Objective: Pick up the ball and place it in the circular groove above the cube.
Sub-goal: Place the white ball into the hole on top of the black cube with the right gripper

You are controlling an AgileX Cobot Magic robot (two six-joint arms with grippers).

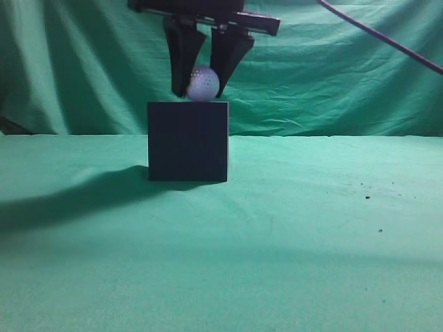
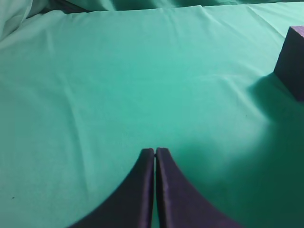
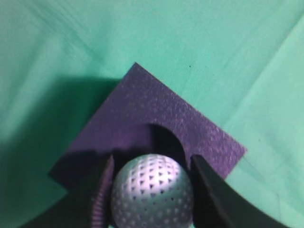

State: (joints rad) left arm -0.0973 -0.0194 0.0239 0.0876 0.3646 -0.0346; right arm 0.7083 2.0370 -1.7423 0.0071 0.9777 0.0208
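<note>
- Green cloth (image 1: pixel 311 228) covers the table and hangs as a creased backdrop behind it; a few dark specks lie on the cloth at right in the exterior view.
- Dark cube (image 1: pixel 187 141) stands on the cloth left of centre, upright, casting a long shadow toward the left.
- Right gripper (image 1: pixel 206 76) comes down from the top edge, directly over the cube. A dark cable crosses the upper right corner.
- Ball (image 1: pixel 203 83), pale with a dimpled surface, sits between the two fingers of the right gripper; one finger (image 1: pixel 181 55) on its left, the other on its right, both against its sides. Gripper clenched on the ball.
- In the exterior view the underside of the ball is level with the cube's top edge; whether it touches the cube cannot be told from there.
- Right wrist view: ball (image 3: pixel 152 192) is framed by both fingers (image 3: pixel 211 194), with the cube top (image 3: pixel 190 118) below and beyond it. A rounded dark recess in the cube top lies just behind the ball; the ball's lower part hides whether it is seated in it.
- Left gripper (image 2: pixel 155 154) hovers over bare cloth, its two finger tips pressed together with nothing between them.
- Left wrist view: cube (image 2: pixel 292 61) shows only at the right edge, well apart from the left gripper.
</note>
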